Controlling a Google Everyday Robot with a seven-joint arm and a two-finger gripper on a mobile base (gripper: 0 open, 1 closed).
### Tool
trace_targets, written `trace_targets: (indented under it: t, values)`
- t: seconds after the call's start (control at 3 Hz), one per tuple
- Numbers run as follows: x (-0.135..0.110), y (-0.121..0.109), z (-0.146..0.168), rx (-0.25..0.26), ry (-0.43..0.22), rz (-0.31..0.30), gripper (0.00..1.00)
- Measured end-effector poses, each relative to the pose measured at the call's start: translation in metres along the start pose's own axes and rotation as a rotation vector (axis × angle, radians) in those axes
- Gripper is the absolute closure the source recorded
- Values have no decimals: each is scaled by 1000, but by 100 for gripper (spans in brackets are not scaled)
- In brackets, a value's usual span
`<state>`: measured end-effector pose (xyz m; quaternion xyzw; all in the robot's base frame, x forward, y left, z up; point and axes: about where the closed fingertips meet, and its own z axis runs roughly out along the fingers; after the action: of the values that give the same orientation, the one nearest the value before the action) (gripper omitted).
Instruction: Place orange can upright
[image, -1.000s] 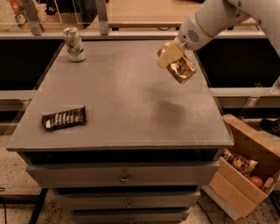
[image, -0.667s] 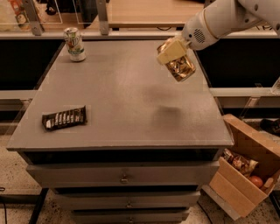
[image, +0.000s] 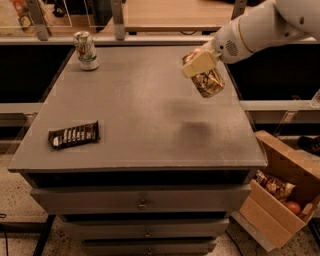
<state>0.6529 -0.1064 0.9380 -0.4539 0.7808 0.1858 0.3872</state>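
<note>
The orange can (image: 209, 81), copper-toned with a patterned label, is held tilted in the air above the right part of the grey table (image: 135, 145). My gripper (image: 201, 65) is shut on the orange can, its pale fingers (image: 199, 63) clamped over the can's upper part. The white arm reaches in from the upper right. A dark shadow lies on the tabletop below the can.
A white-and-green can (image: 86, 50) stands upright at the table's far left corner. A dark snack bar wrapper (image: 74, 135) lies near the front left. An open cardboard box (image: 280, 192) with snacks sits on the floor at the right. Drawers are below the tabletop.
The arm has turned slightly; the can stays held at about the same place above the table's right part.
</note>
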Motion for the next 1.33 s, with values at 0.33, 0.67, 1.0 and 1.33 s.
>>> trace_targets:
  t: [0.33, 0.67, 1.0, 1.33]
  values:
    - [19, 11, -2, 16, -151, -5, 100]
    - [29, 14, -22, 12, -334, -36, 100]
    - [23, 22, -37, -33, -496, -135, 100]
    - [18, 27, -34, -24, -512, -226, 100]
